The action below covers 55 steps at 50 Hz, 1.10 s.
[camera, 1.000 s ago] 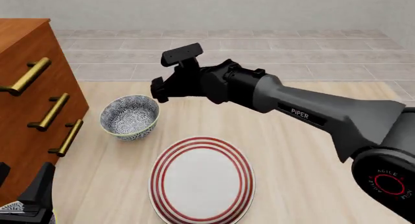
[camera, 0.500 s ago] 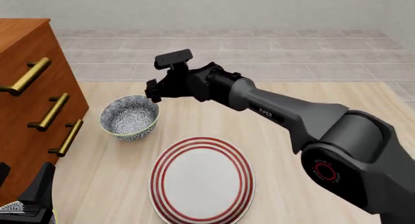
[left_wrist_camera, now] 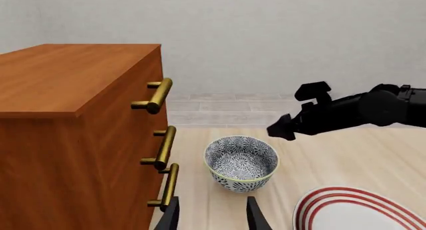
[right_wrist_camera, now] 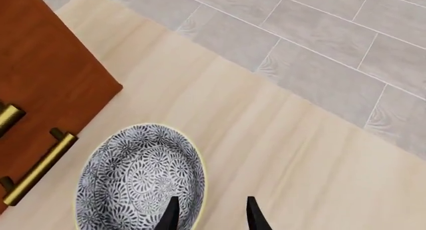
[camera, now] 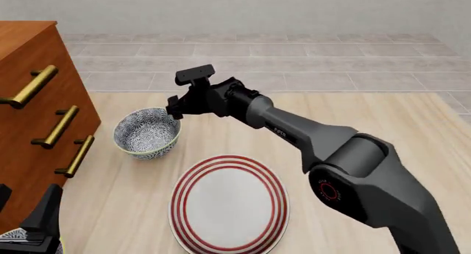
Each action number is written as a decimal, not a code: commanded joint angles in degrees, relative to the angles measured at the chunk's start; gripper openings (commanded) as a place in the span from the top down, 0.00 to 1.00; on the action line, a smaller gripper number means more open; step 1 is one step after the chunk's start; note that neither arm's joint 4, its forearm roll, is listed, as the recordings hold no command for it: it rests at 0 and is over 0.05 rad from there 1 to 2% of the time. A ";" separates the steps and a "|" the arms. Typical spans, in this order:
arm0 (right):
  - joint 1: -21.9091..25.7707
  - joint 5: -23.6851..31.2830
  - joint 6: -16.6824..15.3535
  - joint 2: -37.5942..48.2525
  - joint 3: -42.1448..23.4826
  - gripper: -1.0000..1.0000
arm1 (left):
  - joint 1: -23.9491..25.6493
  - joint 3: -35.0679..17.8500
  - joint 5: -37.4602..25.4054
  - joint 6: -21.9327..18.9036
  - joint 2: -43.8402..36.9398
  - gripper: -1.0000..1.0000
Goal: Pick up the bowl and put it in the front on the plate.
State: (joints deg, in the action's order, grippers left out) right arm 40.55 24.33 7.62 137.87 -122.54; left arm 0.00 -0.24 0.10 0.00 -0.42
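The blue-grey patterned bowl [camera: 147, 134] stands upright on the table, left of centre and close to the drawer unit. The red-ringed white plate [camera: 229, 203] lies nearer the front, with nothing on it. My right gripper [camera: 174, 106] hangs just above the bowl's far right rim. In the right wrist view the right gripper [right_wrist_camera: 210, 217] is open, one finger over the bowl [right_wrist_camera: 139, 177] and the other outside its rim. My left gripper [left_wrist_camera: 211, 217] stays open and empty at the front left, facing the bowl [left_wrist_camera: 241, 162] from a distance; the plate [left_wrist_camera: 359, 212] shows beside it.
A tall wooden drawer unit [camera: 37, 111] with brass bar handles [camera: 57, 127] stands along the table's left side, right beside the bowl. The table's far edge [camera: 294, 92] meets a grey tiled floor. The right arm [camera: 346, 155] stretches diagonally over the table's right half.
The right arm has stretched out further, and its gripper has shifted slightly left and down, closer to the bowl's far right rim. Bowl, plate and left gripper have not moved.
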 commanded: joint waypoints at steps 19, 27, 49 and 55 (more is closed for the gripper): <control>-0.33 1.10 1.48 7.79 -6.26 0.00 | 0.00 0.00 0.00 0.00 0.00 0.00; -0.04 0.65 2.45 8.72 -6.43 0.00 | 0.00 0.00 0.00 0.00 0.00 0.00; 0.25 1.41 4.39 12.55 -10.10 0.00 | 0.00 0.00 0.00 0.00 0.00 0.00; 0.29 2.20 5.02 14.05 -12.17 0.00 | 0.00 0.00 0.00 0.00 0.00 0.00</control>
State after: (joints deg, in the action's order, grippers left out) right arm 40.70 25.70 11.83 149.60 -132.47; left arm 0.00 -0.24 0.10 0.00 -0.42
